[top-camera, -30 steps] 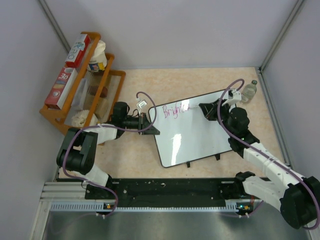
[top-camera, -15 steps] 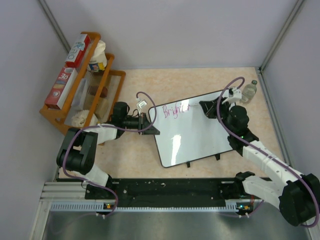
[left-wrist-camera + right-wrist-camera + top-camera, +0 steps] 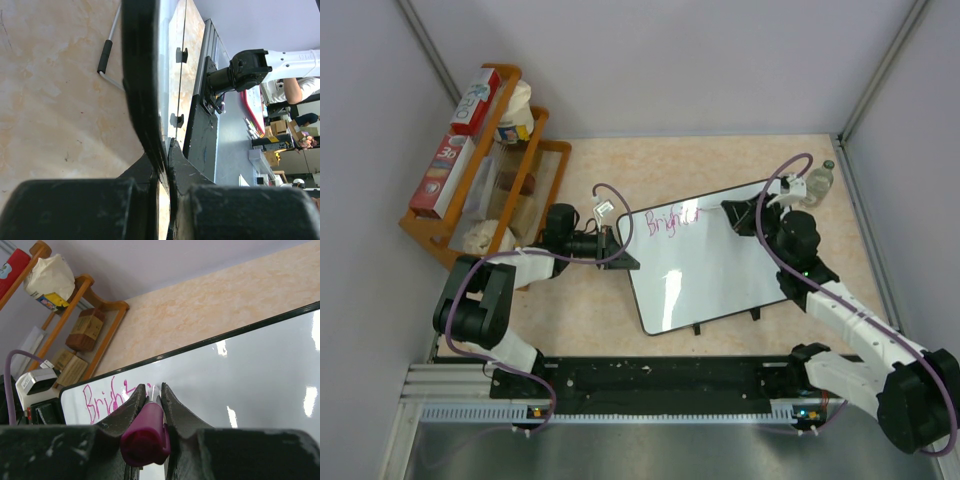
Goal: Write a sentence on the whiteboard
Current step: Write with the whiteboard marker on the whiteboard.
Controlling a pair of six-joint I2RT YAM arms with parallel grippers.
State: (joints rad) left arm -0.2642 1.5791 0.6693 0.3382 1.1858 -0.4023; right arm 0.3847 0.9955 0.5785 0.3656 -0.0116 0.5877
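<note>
Adjoining right end effector [image 3: 152, 388], the sentence [image 3: 106, 401].

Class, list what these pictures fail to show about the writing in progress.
1. Right wrist: the marker tip and the letters beside it sit behind the jaws of the right gripper.
2. Top: the sentence past "Bright" is too small.
3. Left wrist: the whiteboard shows edge-on; writing unseen.
</note>
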